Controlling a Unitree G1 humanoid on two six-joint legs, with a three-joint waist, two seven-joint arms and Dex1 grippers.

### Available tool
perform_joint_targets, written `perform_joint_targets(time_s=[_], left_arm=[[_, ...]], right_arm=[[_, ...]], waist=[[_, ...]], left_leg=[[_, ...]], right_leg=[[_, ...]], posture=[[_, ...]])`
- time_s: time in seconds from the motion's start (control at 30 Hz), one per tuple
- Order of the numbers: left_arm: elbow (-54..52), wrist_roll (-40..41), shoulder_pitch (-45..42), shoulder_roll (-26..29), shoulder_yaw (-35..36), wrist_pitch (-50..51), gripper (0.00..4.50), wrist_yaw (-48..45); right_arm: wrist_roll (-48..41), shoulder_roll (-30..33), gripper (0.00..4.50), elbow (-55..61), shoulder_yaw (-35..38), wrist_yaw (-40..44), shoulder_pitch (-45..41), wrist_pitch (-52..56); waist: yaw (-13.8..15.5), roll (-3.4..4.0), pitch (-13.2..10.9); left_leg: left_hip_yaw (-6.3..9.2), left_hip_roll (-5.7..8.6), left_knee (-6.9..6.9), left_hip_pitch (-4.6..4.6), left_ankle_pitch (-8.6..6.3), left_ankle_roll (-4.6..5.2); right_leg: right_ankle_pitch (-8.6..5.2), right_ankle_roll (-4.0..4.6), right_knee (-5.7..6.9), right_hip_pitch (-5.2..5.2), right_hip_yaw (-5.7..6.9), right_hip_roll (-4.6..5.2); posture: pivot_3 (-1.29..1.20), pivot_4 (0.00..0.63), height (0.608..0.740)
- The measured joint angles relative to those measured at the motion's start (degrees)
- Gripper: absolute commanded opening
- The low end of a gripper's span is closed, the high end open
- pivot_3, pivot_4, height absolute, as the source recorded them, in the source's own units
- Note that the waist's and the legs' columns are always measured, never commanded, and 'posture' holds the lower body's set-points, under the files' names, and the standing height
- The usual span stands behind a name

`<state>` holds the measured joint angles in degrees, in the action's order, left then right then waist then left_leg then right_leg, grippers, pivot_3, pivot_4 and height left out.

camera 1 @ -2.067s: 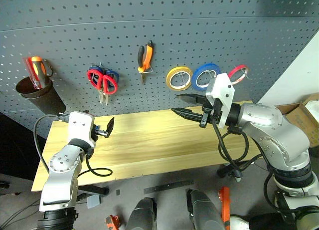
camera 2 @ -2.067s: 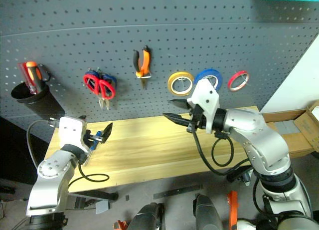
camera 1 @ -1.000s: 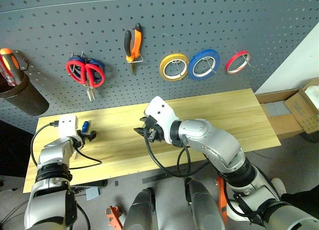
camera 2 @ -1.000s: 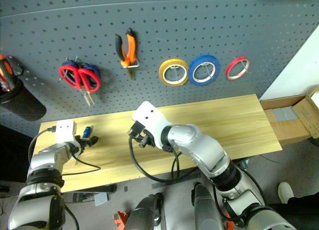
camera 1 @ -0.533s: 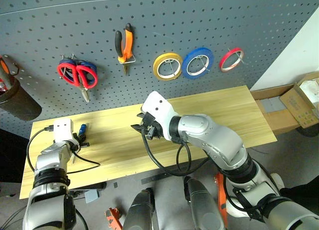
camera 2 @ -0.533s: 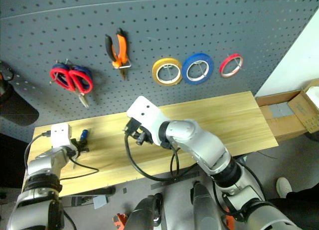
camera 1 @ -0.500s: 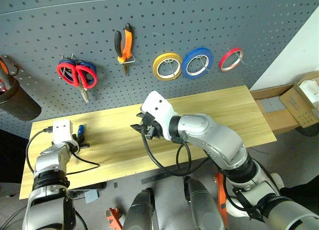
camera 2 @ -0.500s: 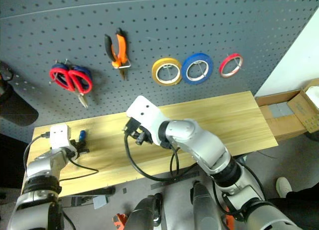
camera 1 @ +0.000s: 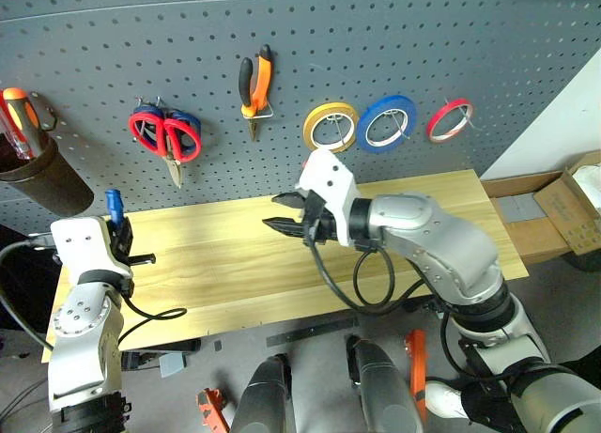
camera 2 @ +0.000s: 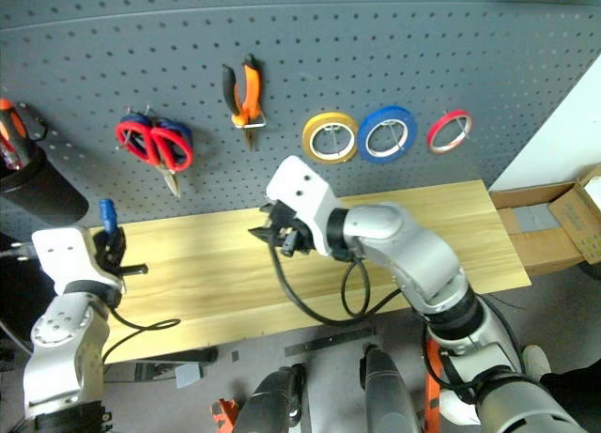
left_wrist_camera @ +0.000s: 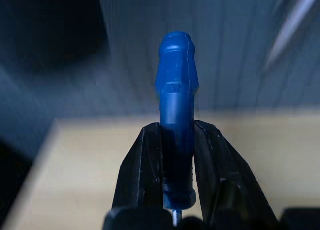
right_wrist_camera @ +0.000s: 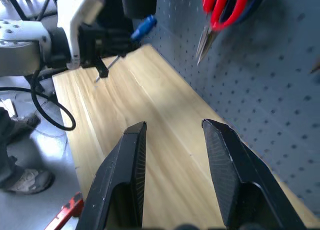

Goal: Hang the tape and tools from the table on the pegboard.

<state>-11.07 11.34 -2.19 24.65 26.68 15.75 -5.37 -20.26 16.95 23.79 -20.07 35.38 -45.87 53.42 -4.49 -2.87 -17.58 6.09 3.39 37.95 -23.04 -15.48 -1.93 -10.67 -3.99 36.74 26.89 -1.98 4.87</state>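
My left gripper (camera 1: 120,230) is shut on the slim blue-handled tool (left_wrist_camera: 177,105) and holds it upright above the left end of the table (camera 1: 235,264), its blue handle (camera 1: 114,206) pointing up toward the pegboard (camera 1: 376,38). Over the middle of the table my right gripper (camera 1: 285,213) hangs open and empty, pointing left. The red tape (camera 1: 448,119), the orange-and-black pliers (camera 1: 255,84) and the red-handled scissors (camera 1: 161,138) hang on the pegboard hooks.
A yellow roll (camera 1: 331,126) and a blue roll (camera 1: 386,121) hang between the pliers and the red tape. A dark cup (camera 1: 42,177) with an orange-handled tool is fixed at the pegboard's left. A cardboard box (camera 1: 573,203) sits beyond the table's right end.
My left gripper closed on the blue-handled tool on the table and lifted it up and back. The right gripper moved lower. The camera view shifted.
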Motion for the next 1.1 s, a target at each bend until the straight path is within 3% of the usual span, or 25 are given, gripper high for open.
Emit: perform_joint_targets(time_s=[0.27, 0.5, 0.7, 1.1], left_arm=[[-11.68, -3.77, 0.79, 0.07, 0.66, -3.77, 0.53, 2.7], [-10.71, -3.71, -12.63, 6.0, 3.66, -3.37, 0.53, 4.67], [0.06, -2.97, -22.07, 11.26, 8.2, -4.36, 0.53, 4.74], [34.09, -4.25, -37.08, 12.36, 2.32, -23.42, 0.53, 3.5]], right_arm=[[-3.71, 3.7, 1.66, -0.77, 3.28, 10.37, -0.31, -9.23], [-3.54, 2.89, 1.66, -4.44, 3.36, 12.43, -2.89, -13.64], [-1.43, 1.13, 1.66, -7.89, 3.26, 10.64, -3.2, -15.88], [1.07, -2.49, 1.66, -9.61, 2.86, 9.26, -4.77, -17.3]], waist=[[0.49, -0.12, 1.82], [2.26, -0.4, 3.65], [2.49, -0.41, 4.54], [2.54, -0.49, 5.32]], left_leg=[[-0.08, -0.04, 0.0, 0.02, 0.0, 0.01], [-0.09, -0.05, 0.04, 0.19, 0.08, -0.14], [-0.18, -0.06, 0.05, 0.25, 0.19, -0.35], [-0.07, -0.08, 0.11, 0.25, 0.28, -0.5]], right_leg=[[0.0, 0.0, 0.02, -0.02, 0.01, -0.22], [0.19, 0.23, -0.01, -0.27, 0.21, -0.47], [0.24, 0.3, 0.03, -0.29, 0.22, -0.63], [0.29, 0.38, 0.05, -0.34, 0.39, -0.67]], posture=[[0.01, 0.152, 0.74], [0.01, 0.129, 0.74], [-0.01, 0.124, 0.74], [-0.05, 0.136, 0.74]])
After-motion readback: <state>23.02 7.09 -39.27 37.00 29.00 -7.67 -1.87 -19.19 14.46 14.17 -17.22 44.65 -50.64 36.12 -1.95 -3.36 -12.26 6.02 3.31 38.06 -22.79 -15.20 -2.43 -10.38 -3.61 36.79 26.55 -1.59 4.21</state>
